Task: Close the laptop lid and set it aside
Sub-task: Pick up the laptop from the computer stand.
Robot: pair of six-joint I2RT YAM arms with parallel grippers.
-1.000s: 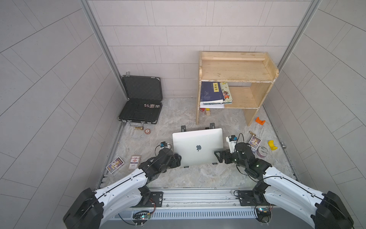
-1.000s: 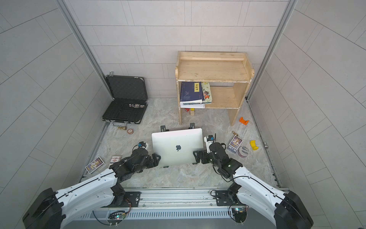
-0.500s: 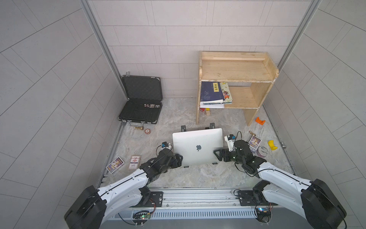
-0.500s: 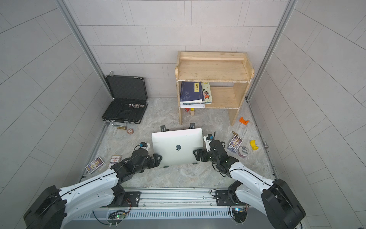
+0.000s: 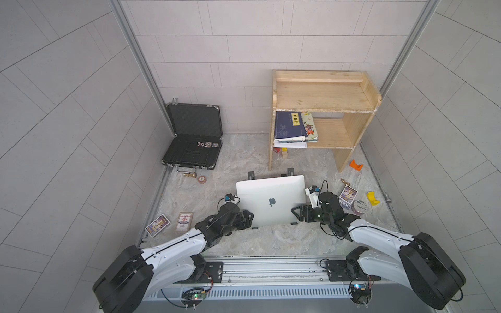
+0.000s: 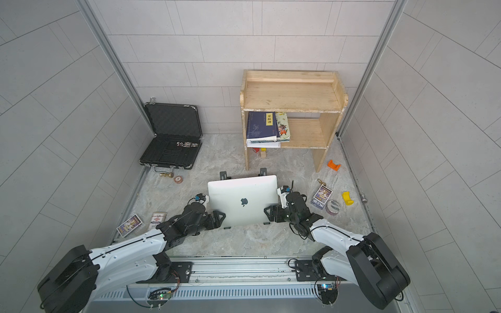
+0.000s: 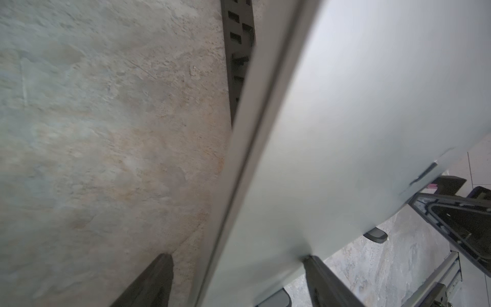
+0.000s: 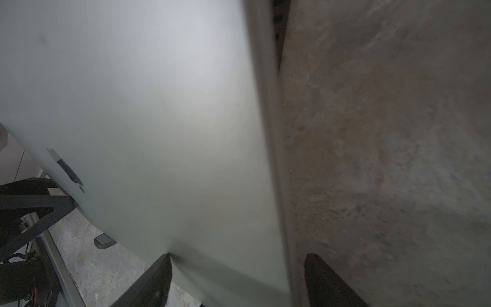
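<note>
The silver laptop (image 5: 271,200) (image 6: 242,200) lies with the laptop lid (image 8: 132,106) shut, apple logo up, propped on a black folding stand (image 5: 250,174). My left gripper (image 5: 248,218) (image 7: 236,257) stands open astride the laptop's left edge near its front corner. One of its fingertips (image 7: 308,261) touches the lid's top and the other hangs over the floor. My right gripper (image 5: 296,214) (image 8: 238,256) is open astride the right edge in the same way, with one of its fingertips (image 8: 164,259) resting on the lid. The laptop's silver surface (image 7: 345,133) fills much of both wrist views.
An open black briefcase (image 5: 193,143) stands at the back left. A wooden shelf (image 5: 322,100) with books (image 5: 292,127) stands at the back right. Card boxes (image 5: 160,225) lie left of my left arm. A card box (image 5: 348,195), tape roll (image 5: 359,207) and yellow piece (image 5: 372,197) lie to the right.
My right arm has shifted and its wrist has drawn in toward the laptop's right edge, its jaws narrowing a little. The left gripper and the laptop have hardly moved.
</note>
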